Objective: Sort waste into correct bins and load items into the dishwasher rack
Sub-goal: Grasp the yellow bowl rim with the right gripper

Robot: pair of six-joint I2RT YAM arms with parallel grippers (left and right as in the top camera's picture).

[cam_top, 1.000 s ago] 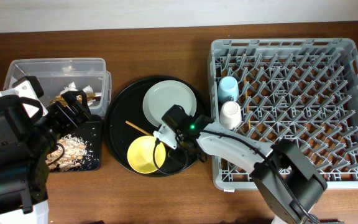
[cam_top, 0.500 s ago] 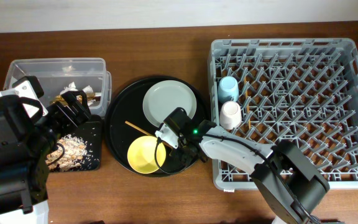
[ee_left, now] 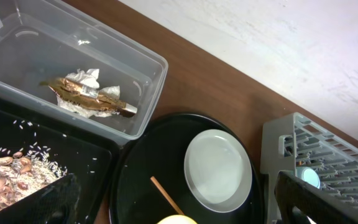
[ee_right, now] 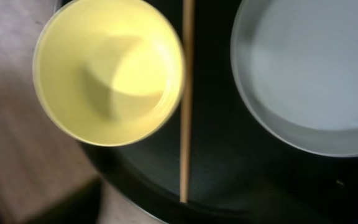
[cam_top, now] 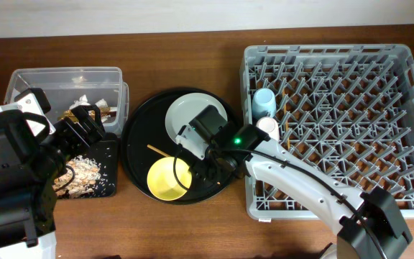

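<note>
- The right gripper hovers over the round tray, which holds the bowl, chopstick and plate; I cannot tell how far it is open.
- The left gripper is spread wide and empty at far left.
- The blue cup and white cup sit at the left edge of the rack.

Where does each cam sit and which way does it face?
Overhead: fixed above the table, looking straight down; clear tub to dishwasher rack in frame, left arm and right arm both show.
Left wrist: on the left arm, angled across the clear tub toward the plate and rack corner; dark blurred jaws at both bottom corners.
Right wrist: close above the round black tray, looking straight down at yellow bowl, chopstick and plate; its jaws not clearly visible.
Shared: all three see plate and chopstick.
</note>
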